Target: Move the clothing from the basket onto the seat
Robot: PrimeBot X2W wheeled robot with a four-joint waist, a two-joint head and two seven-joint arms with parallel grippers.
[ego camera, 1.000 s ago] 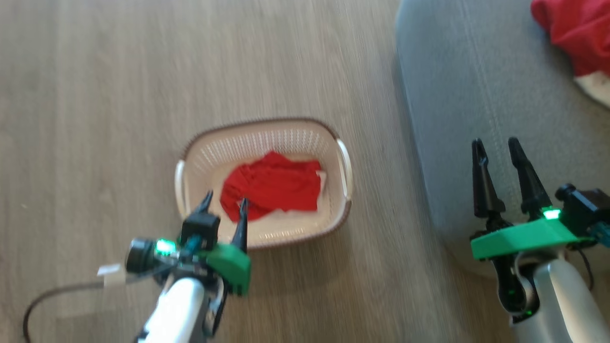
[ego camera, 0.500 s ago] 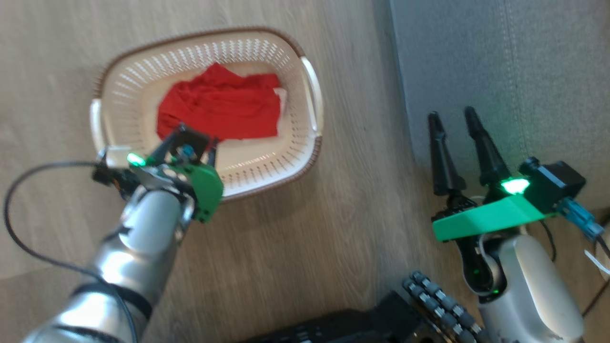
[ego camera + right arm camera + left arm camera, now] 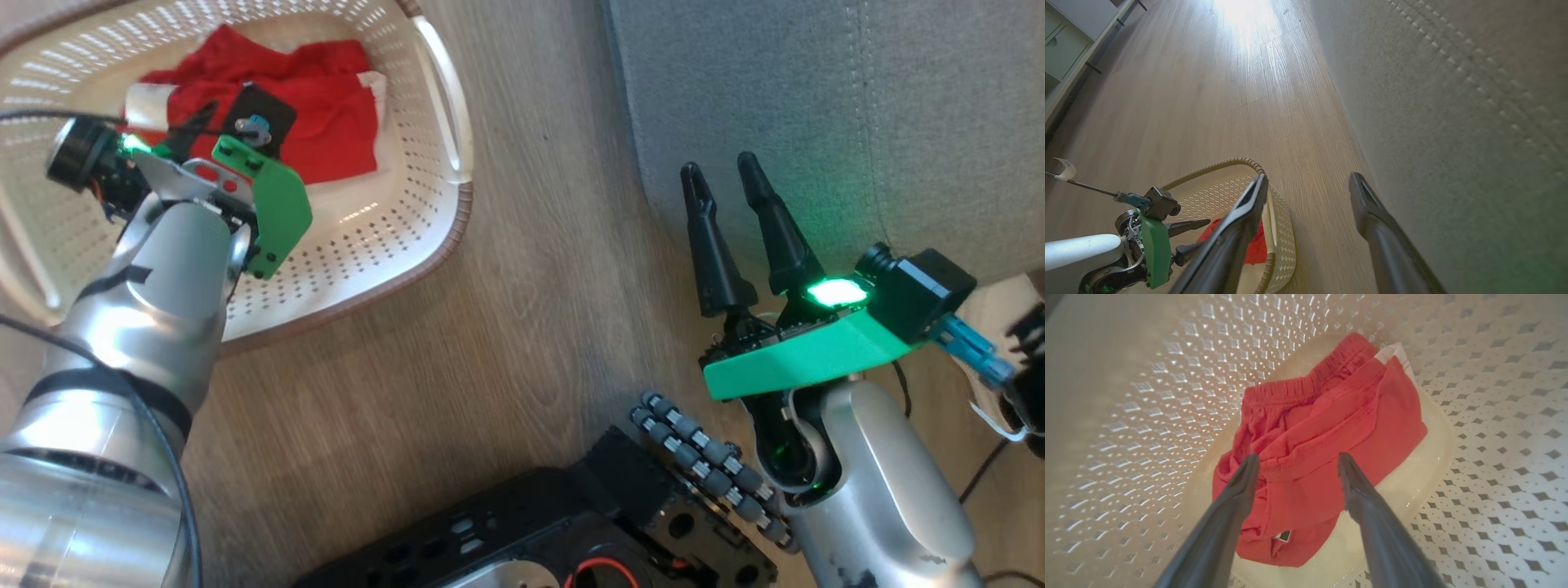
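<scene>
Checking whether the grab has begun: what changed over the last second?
The left gripper went forward from the near rim of the basket down into it, and now hangs with open jaws over the clothing. Nothing is held yet. The head view shifted too. The clothing lies as before; the right gripper stays open by the seat.

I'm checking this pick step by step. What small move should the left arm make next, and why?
Probably lower the left gripper slightly onto the clothing. Its fingers stand open over a fold of the red fabric lying in the basket, and nothing is gripped yet. Whether the tips already touch the fabric is unclear.
</scene>
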